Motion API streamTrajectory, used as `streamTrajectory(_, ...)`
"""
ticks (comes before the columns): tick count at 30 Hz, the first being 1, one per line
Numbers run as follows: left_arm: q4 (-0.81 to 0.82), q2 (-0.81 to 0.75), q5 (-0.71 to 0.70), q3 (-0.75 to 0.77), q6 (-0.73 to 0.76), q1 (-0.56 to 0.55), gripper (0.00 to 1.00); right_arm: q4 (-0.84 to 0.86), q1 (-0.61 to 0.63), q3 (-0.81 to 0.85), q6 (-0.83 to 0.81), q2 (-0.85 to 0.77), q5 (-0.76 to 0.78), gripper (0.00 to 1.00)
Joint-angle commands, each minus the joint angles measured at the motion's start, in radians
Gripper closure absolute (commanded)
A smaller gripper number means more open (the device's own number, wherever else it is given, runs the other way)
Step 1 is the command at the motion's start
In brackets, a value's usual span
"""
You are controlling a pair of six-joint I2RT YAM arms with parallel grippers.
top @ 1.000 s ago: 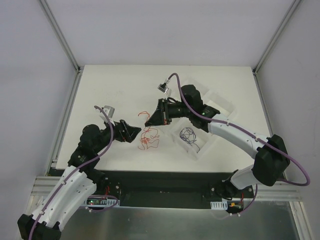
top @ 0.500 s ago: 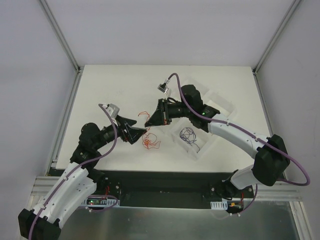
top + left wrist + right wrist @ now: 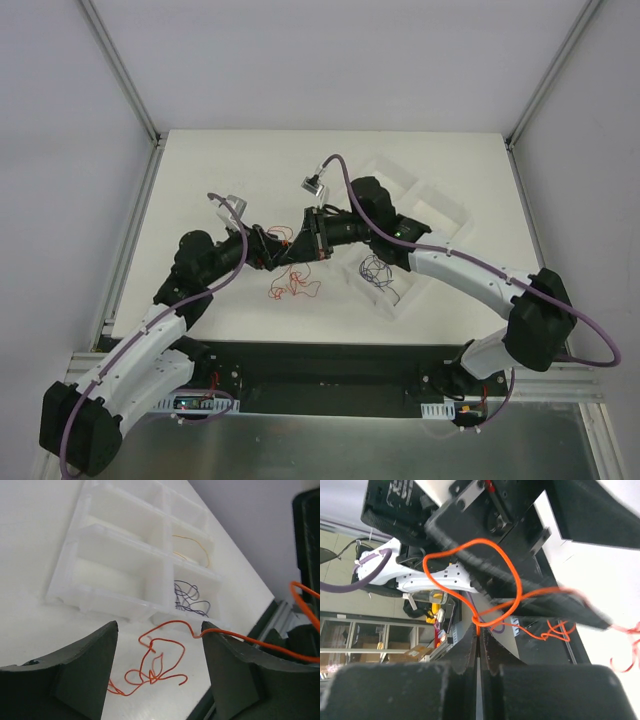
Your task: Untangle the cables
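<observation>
A loose orange-red cable tangle [image 3: 289, 287] lies on the white table between the two arms; it also shows in the left wrist view [image 3: 155, 666]. My right gripper [image 3: 306, 246] is shut on an orange strand [image 3: 479, 622] that loops above its jaws and trails down to the tangle. My left gripper [image 3: 272, 251] is open, just left of the right gripper and above the tangle. The slack strand [image 3: 250, 642] runs past the tip of its right finger [image 3: 240, 675]. A dark blue cable [image 3: 377, 269] lies in a tray compartment, as the left wrist view [image 3: 189, 598] also shows.
A clear compartment tray [image 3: 425, 205] sits right of centre on the table [image 3: 220, 170]. In the left wrist view the tray [image 3: 115, 570] also holds a thin tan wire [image 3: 194, 547] in another compartment. The table's near edge lies just below the tangle.
My left gripper has moved up and right, close to the right gripper. My right gripper has shifted slightly left, still holding the strand. The tangle has shifted a little on the table.
</observation>
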Motion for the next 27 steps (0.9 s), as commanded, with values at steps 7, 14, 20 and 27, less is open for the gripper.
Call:
streamTrajectory(7, -0.252, -0.026, -0.443, 0.044, -0.041, -0.001, 0.84, -0.084, 0.028, 0.060, -0.078, -0.042, 0.069, 1.00)
streamTrajectory(14, -0.419, -0.232, -0.709, 0.015, 0.004, 0.000, 1.00, -0.430, 0.023, 0.126, -0.308, -0.137, 0.319, 1.00)
streamTrajectory(20, -0.540, -0.319, -0.864, 0.064, 0.074, 0.000, 1.00, -0.665, 0.022, 0.208, -0.485, -0.257, 0.646, 1.00)
streamTrajectory(27, -0.560, -0.344, -0.927, 0.111, 0.137, 0.000, 1.00, -0.727, 0.023, 0.182, -0.545, -0.332, 0.864, 1.00)
